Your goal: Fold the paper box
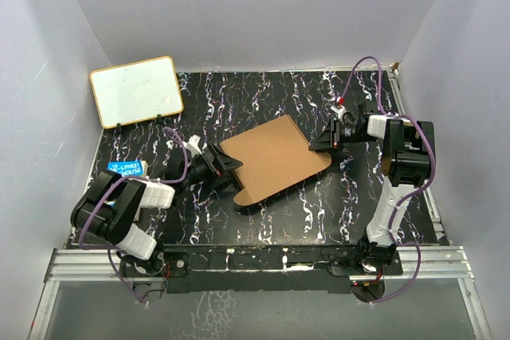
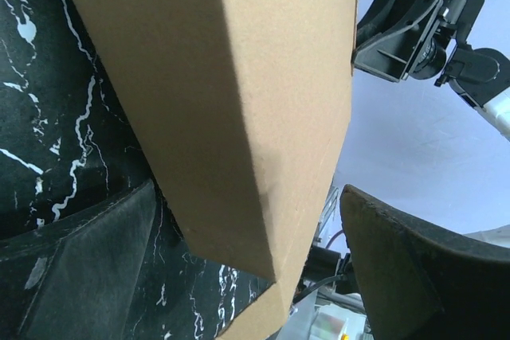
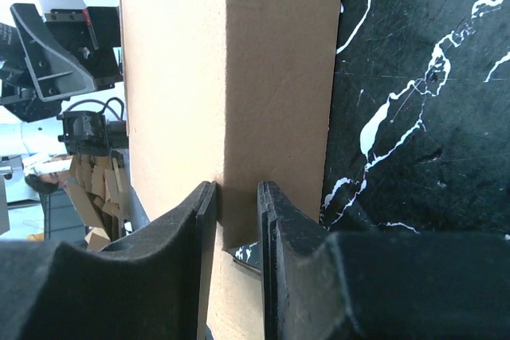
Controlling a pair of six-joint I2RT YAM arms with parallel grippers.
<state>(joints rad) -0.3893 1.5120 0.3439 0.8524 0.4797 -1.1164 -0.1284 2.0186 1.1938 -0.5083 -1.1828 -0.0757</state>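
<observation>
Clamped paper box (image 1: 275, 161) mid-table in right end effector (image 1: 320, 142); held left end effector (image 1: 231, 166) spread wide beside it.

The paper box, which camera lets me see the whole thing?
The top external view: the whole paper box shows there, edges and all. The left wrist view shows only a folded corner inside the open left gripper; the right wrist view shows only an edge pinched by the right gripper.

Brown box (image 1: 275, 161), blk table (image 1: 358, 197) (white veins).
</observation>
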